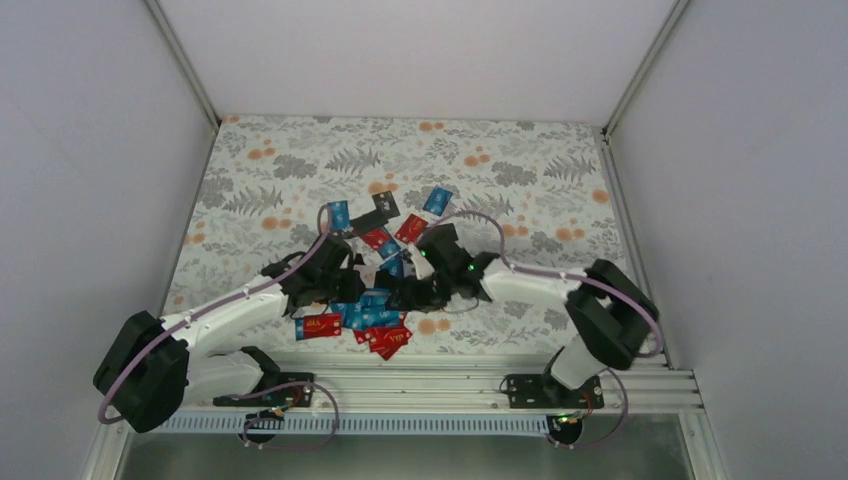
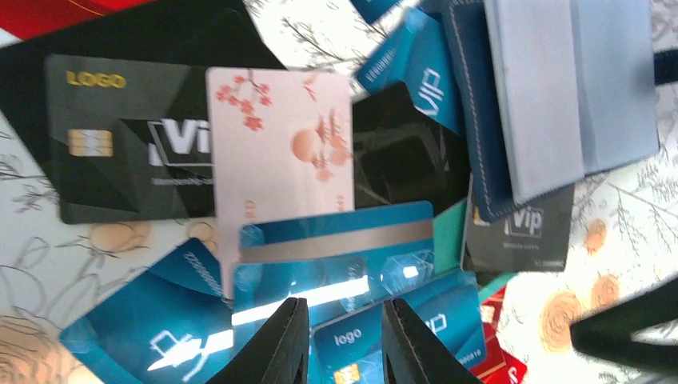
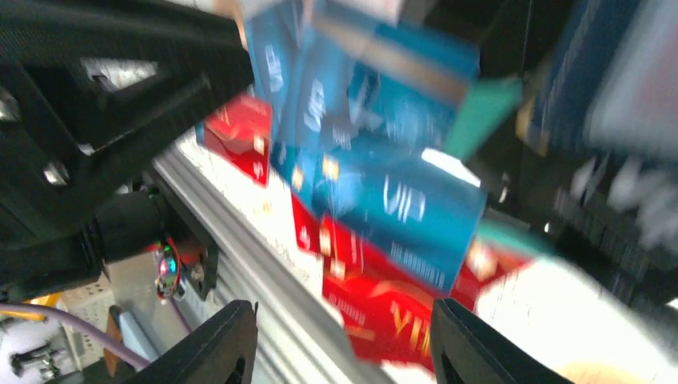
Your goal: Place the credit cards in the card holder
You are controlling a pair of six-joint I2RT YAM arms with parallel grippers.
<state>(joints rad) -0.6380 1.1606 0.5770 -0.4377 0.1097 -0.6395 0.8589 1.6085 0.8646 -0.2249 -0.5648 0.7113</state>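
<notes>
Credit cards (image 1: 365, 312) lie in a loose heap mid-table, blue, red (image 1: 318, 326) and a few black (image 1: 385, 205). In the left wrist view the card holder (image 2: 552, 96) lies open at the upper right, navy with a light blue inside, resting on cards. My left gripper (image 2: 344, 310) hovers just above a blue striped card (image 2: 336, 248) and a blue "logo" card (image 2: 348, 340), its jaws a narrow gap apart and holding nothing. My right gripper (image 3: 344, 316) is partly open over red cards (image 3: 400, 312) near the table's front edge; that view is blurred. From above, both grippers meet over the heap, left (image 1: 345, 285) and right (image 1: 405, 293).
A pink blossom card (image 2: 280, 144) and a black "LOGO" card (image 2: 120, 144) lie left of the holder. The aluminium rail (image 1: 450, 380) runs along the near edge, close to the red cards. White walls (image 1: 100, 150) enclose the floral table.
</notes>
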